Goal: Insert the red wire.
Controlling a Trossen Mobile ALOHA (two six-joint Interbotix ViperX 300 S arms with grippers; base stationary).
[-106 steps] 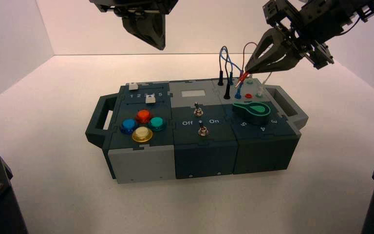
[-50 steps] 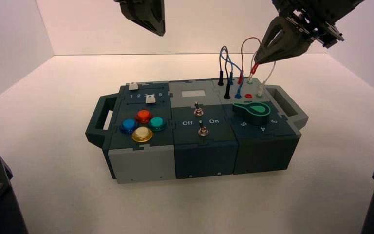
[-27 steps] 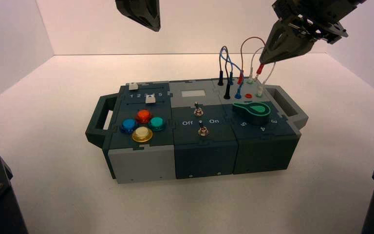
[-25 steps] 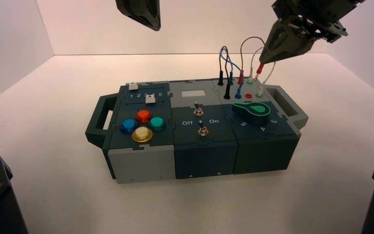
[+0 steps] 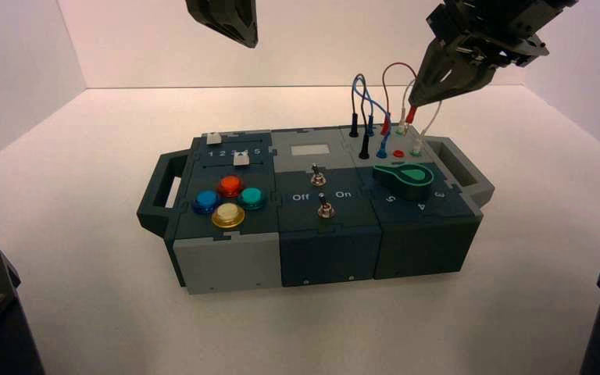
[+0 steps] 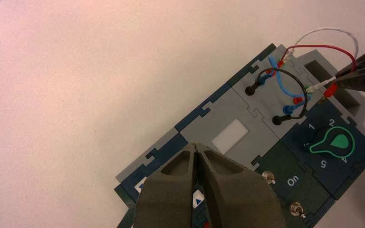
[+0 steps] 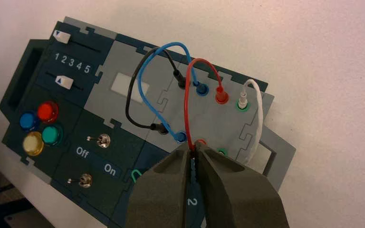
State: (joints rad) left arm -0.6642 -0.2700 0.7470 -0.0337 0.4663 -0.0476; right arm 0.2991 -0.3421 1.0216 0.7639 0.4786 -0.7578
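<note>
"Pose first: where have you got the arms?"

"I have my right claw (image 5: 414, 101) slanting down toward seven o'clock, above the box's (image 5: 297, 269) one-to-two-o'clock part. My left claw (image 5: 251, 45) hangs high at eleven o'clock, tips together, idle."

"And the red wire (image 7: 187, 95)?"

"Clamped: my right claw's fingers are closed on one end. Its red plug (image 6: 331, 90) sticks out below the tips, clear of the bare red socket (image 5: 398, 154), which sits near, toward seven o'clock from it. The cable loops up and over to its other plug (image 7: 222, 96), seated in the far row at one o'clock."

"Any writing you can read?"

"'Off' and 'On' by the toggle switches (image 7: 103, 140), 1 2 3 4 5 between the white sliders (image 7: 64, 82), and 1, 2, 3, 4 and 5 around the green-edged knob (image 6: 332, 142). I can't see a brand."
</note>
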